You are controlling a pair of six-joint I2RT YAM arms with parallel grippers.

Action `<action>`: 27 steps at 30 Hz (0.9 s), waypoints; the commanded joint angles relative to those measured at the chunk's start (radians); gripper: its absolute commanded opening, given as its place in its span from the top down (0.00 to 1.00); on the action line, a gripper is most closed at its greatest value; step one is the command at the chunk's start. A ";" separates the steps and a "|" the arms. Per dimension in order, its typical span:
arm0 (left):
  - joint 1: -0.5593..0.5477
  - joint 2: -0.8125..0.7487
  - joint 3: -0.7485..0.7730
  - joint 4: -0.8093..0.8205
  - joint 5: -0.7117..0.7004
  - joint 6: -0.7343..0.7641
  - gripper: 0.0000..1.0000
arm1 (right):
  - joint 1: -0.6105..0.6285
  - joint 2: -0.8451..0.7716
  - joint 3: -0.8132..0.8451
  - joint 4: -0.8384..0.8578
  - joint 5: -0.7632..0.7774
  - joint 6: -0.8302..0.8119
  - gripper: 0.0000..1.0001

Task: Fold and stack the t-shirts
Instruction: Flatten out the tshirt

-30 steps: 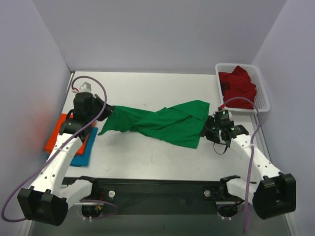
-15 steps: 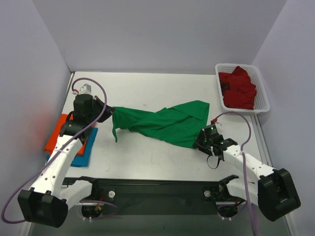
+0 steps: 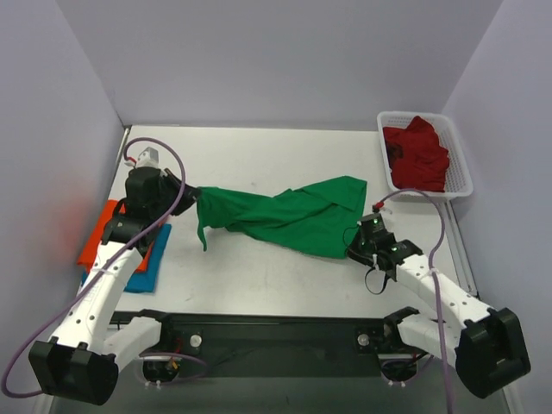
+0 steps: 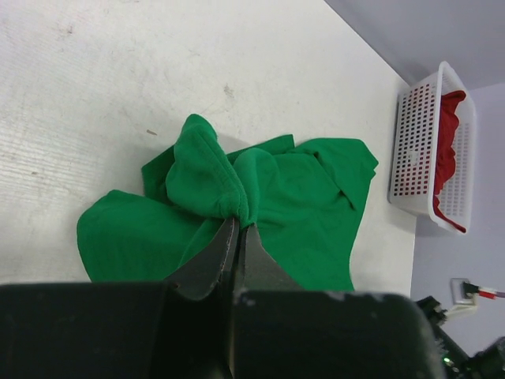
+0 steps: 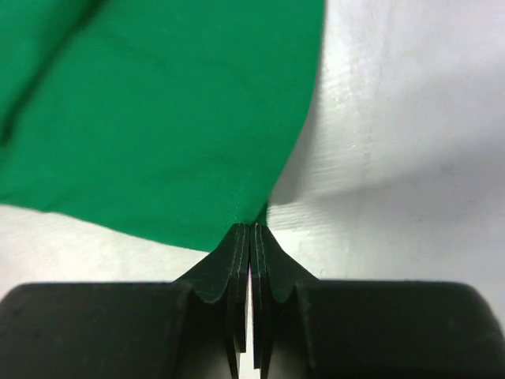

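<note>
A bright green t-shirt (image 3: 289, 216) lies twisted and stretched across the middle of the table. My left gripper (image 3: 188, 195) is shut on its bunched left end (image 4: 225, 193), holding that end high above the table. At the shirt's lower right corner, my right gripper (image 3: 355, 247) is shut on the hem (image 5: 251, 223). An orange t-shirt (image 3: 97, 233) and a blue t-shirt (image 3: 145, 269) lie folded together at the left edge, partly under my left arm. A dark red t-shirt (image 3: 418, 155) is heaped in the basket (image 3: 460, 168).
The white mesh basket (image 4: 414, 150) stands at the table's far right corner. Grey walls close in the table on the left, back and right. The arm bases and a black rail (image 3: 276, 332) line the near edge.
My right gripper moved down to the shirt's lower right corner and closed on the hem. The left gripper kept its hold; the shirt's left flap dropped a little.
</note>
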 commanded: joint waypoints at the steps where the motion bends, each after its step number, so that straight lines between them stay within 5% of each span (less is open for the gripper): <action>1: 0.006 -0.051 0.026 0.021 0.019 0.029 1.00 | -0.003 -0.158 0.138 -0.223 0.041 -0.068 1.00; 5: 0.008 -0.059 0.049 0.004 0.034 0.041 1.00 | -0.011 -0.225 0.212 -0.337 0.018 -0.118 0.95; 9: 0.008 -0.034 0.044 0.013 0.040 0.035 1.00 | -0.038 -0.121 0.251 -0.341 -0.024 -0.154 0.90; 14: 0.008 -0.010 0.026 0.032 0.051 0.033 1.00 | -0.040 -0.004 0.219 -0.289 -0.030 -0.143 0.62; 27: 0.009 -0.016 0.024 0.033 0.042 0.045 1.00 | 0.003 -0.292 -0.134 -0.186 -0.096 0.082 0.60</action>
